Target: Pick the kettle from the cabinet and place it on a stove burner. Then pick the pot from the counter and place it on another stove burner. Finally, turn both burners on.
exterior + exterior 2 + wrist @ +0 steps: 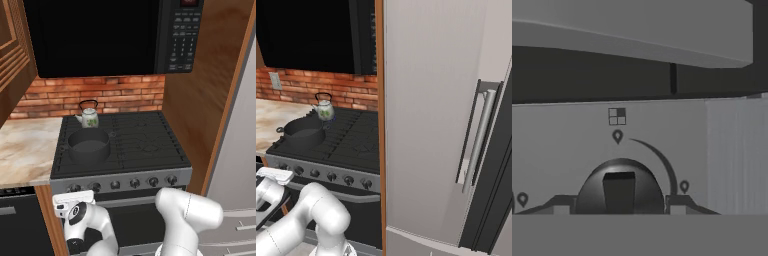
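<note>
Cooktop [150, 142]: both vessels placed. Pot [89, 145] sits on the front-left burner, kettle [89, 115] on the rear-left burner just behind it. Remaining: both burners on. Gripper [619, 207] straddles a knob [619, 192]; fingertips flank it, contact cannot be told.

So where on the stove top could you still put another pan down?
The right half of the cooktop is bare, between the pot and the wooden side panel. The counter left of the stove is bare too. The left side is crowded: the kettle sits at the back, right behind the pot.
</note>
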